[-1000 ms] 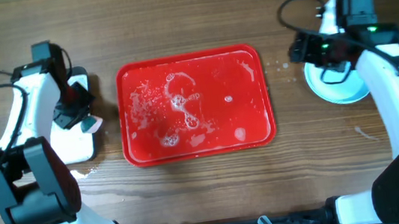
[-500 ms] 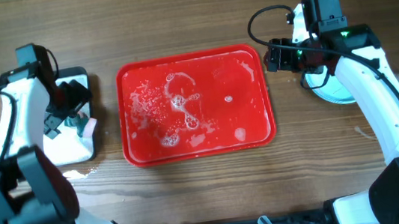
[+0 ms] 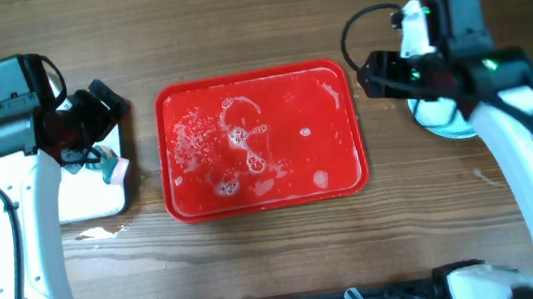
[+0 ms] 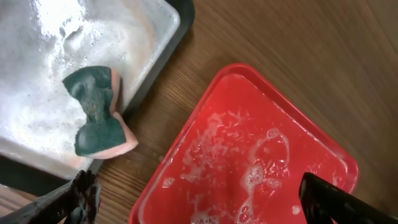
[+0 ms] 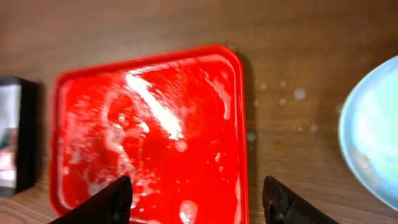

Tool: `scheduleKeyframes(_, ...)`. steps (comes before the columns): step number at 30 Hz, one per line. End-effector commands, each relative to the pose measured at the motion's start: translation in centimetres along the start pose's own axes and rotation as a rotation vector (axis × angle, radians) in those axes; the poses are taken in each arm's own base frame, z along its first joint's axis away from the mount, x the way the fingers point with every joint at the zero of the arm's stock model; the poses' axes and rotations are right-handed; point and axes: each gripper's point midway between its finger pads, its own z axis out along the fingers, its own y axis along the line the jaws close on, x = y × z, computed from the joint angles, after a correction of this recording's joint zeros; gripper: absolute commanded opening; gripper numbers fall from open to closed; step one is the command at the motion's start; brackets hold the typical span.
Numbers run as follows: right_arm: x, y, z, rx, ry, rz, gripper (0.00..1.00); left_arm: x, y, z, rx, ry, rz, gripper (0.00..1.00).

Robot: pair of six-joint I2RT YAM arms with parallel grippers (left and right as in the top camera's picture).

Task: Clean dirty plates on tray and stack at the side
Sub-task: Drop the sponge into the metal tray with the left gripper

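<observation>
The red tray lies mid-table, streaked with foam and bearing no plate. It also shows in the left wrist view and the right wrist view. The light-blue plates sit on the wood to the tray's right, partly under my right arm; one rim shows. My left gripper is open and empty, above the pan. My right gripper is open and empty over the tray's right rim.
A silver pan with a black rim, left of the tray, holds foam and a green-and-pink sponge. Water drops dot the wood between tray and plates. Cables trail behind both arms.
My left gripper opened, left the sponge in the pan and drew back above it. My right gripper rose and moved slightly left near the tray's right edge, jaws a little narrower.
</observation>
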Motion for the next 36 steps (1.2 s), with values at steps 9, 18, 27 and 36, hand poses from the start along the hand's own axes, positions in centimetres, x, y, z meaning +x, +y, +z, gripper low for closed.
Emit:
scheduleKeyframes(9, 1.8, 2.6, -12.9, -0.044, -0.285, -0.015, 1.00, 0.2, -0.5, -0.4, 0.025, 0.003, 0.001, 1.00)
scheduleKeyframes(18, 1.4, -1.9, -14.3, 0.223, -0.359, -0.010, 1.00, 0.2, -0.5, -0.4, 0.025, 0.003, 0.001, 1.00)
scheduleKeyframes(27, 0.3, -3.9, -13.7, 0.247, -0.721, -0.087, 1.00, 0.2, -0.5, -0.4, 0.026, 0.003, 0.001, 1.00)
scheduleKeyframes(36, 9.2, -5.4, -4.3, 0.031, -0.868, -0.198, 1.00, 0.2, -0.5, -0.4, 0.025, 0.003, 0.001, 1.00)
